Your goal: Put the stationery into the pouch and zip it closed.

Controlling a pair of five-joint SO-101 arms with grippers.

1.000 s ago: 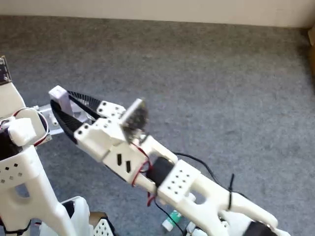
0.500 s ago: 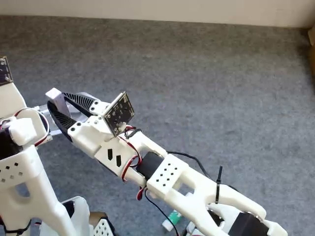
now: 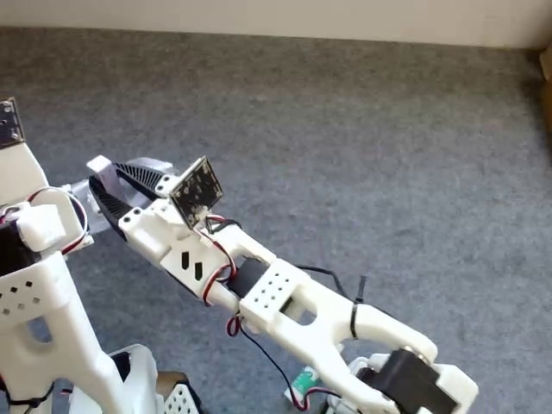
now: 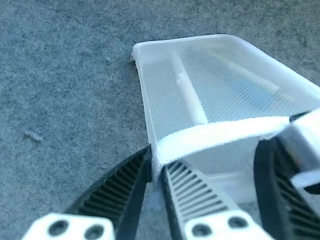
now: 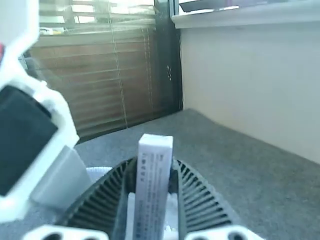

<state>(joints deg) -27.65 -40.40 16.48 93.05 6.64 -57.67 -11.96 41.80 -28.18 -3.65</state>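
Note:
A translucent white mesh pouch (image 4: 220,85) lies open on the grey carpet, with long pale items inside it. My left gripper (image 4: 155,167) is shut on the pouch's white rim, holding the mouth up. My right gripper (image 5: 152,172) is shut on a white rectangular stick (image 5: 154,170) that stands up between its black ribbed fingers. In the high view the right gripper (image 3: 108,185) sits at the left with the white stick (image 3: 99,164) at its tip, just over the pouch's mouth. The right arm covers most of the pouch there.
The left arm's white body (image 3: 39,293) fills the lower left of the high view. A small white and green item (image 3: 302,381) lies on the carpet under the right arm. Open grey carpet (image 3: 388,147) stretches to the right and far side, up to a pale wall.
The right arm has swung leftward and its wrist has rolled, while its tip with the white stick stays near the pouch's mouth. The left arm has kept still.

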